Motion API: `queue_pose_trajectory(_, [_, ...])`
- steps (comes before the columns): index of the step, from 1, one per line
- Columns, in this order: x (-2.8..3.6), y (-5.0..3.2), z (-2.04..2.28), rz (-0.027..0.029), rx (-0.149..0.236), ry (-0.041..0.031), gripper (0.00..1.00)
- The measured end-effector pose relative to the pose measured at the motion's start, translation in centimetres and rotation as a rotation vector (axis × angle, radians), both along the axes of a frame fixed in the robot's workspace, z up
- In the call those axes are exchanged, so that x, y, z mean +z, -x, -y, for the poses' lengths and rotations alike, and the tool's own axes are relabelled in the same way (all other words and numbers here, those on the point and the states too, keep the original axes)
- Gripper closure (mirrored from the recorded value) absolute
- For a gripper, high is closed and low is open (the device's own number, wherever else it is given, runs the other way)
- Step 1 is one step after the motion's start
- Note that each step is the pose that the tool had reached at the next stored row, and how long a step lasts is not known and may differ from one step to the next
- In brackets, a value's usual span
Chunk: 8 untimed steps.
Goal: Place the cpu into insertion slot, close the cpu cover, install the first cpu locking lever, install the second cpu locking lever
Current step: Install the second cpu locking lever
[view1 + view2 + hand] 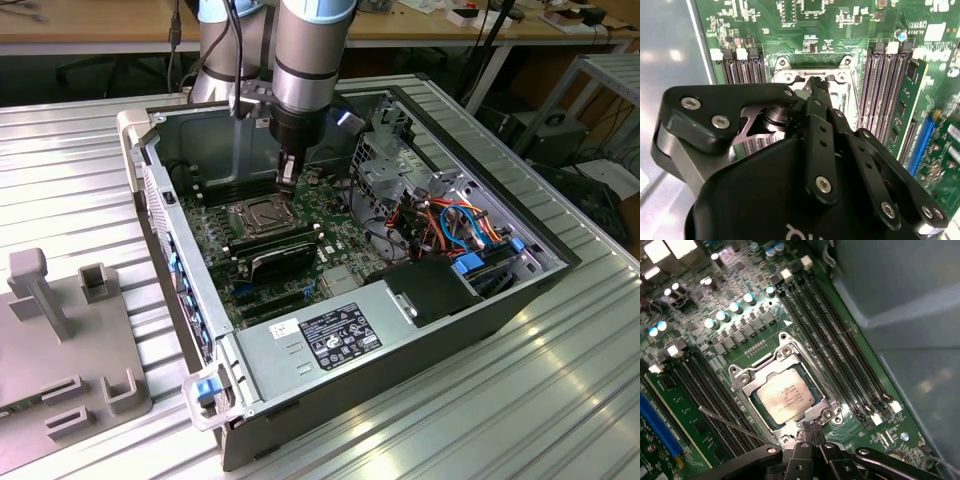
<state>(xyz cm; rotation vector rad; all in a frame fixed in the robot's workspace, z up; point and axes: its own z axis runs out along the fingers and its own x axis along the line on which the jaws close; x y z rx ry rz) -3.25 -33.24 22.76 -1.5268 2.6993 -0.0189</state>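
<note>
The cpu point(784, 396) has a silvery-grey top with faint dark print, framed by the silver cpu cover point(764, 361). The motherboard point(747, 335) is green, its memory slots point(840, 355) black with white clips. The gripper point(815, 84) is black, and the table point(560, 400) is ribbed silver-grey.

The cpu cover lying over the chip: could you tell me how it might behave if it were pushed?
The cpu cover is a thin metal frame, so probably light yet fairly stiff. It lies flat around the cpu, with screws at the corners, so a push likely won't slide it. Its shiny metal may be slippery under the gripper.
</note>
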Motion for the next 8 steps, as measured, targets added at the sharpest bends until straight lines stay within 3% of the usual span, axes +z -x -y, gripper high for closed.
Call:
queue_pose_trajectory(1, [-0.01,0.0,0.0,0.0,0.031,0.0002,0.89])
queue_pose_trajectory(2, [-0.01,0.0,0.0,0.0,0.039,0.0002,0.89])
queue_pose_trajectory(8, [-0.01,0.0,0.02,0.0,0.039,0.0001,0.89])
